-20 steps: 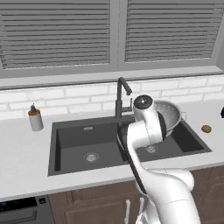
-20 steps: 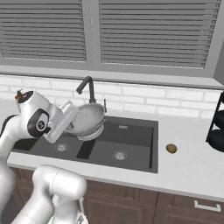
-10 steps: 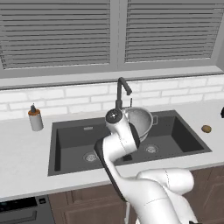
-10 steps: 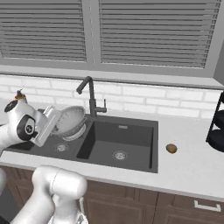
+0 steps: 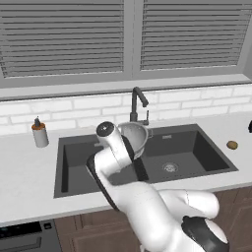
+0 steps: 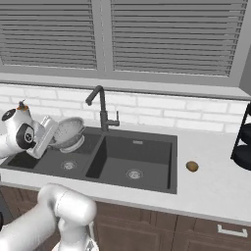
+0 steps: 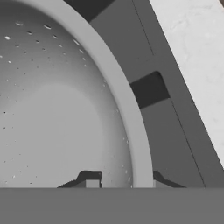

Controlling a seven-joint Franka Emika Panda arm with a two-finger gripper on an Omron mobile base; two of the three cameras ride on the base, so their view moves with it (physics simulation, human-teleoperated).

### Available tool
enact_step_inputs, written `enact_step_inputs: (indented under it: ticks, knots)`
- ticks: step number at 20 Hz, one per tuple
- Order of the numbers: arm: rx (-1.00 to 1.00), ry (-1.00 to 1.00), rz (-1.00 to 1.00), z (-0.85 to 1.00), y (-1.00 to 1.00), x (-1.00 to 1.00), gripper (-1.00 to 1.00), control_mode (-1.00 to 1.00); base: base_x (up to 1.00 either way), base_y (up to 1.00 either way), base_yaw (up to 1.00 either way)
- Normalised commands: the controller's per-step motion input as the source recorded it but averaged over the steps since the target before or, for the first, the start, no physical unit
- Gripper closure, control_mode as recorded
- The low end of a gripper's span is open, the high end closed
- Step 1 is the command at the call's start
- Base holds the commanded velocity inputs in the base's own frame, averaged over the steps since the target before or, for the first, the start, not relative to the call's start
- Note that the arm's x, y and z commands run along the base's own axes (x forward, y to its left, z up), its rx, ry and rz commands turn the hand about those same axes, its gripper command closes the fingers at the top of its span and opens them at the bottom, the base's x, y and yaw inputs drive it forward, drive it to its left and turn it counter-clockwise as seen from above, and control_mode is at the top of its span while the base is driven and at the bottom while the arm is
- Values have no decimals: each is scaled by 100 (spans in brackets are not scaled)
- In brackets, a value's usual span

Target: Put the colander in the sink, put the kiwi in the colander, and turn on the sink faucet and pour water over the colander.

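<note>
Colander point(image 6: 68, 133), round white-grey perforated bowl: tilted, clamped by its rim in the fingers point(image 7: 92, 183), held above the left basin of the dark grey matte double sink point(image 6: 147, 162). Small brown oval kiwi point(image 6: 192, 166): on the table right of the sink.

Colander point(image 7: 57, 109) cut off at the hand view's left and top edges, its left part hidden behind the arm in the left base view, black rack point(image 6: 243, 139) cropped at the right edge.
</note>
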Motion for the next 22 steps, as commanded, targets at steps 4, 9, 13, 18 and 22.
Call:
enact_step_inputs:
  ticks: [4,9,13,18,22]
  knots:
    - [7,0,-18,-7,97,42,100,-100,0,0,0]
    - [6,2,-14,-28,77,38,100,-100,0,0,0]
    - [8,2,-9,-54,40,11,100,-100,0,0,0]
    - [13,0,-12,-46,19,1,100,-100,0,0,0]
    - [17,0,-22,-42,0,-1,100,-100,0,0,0]
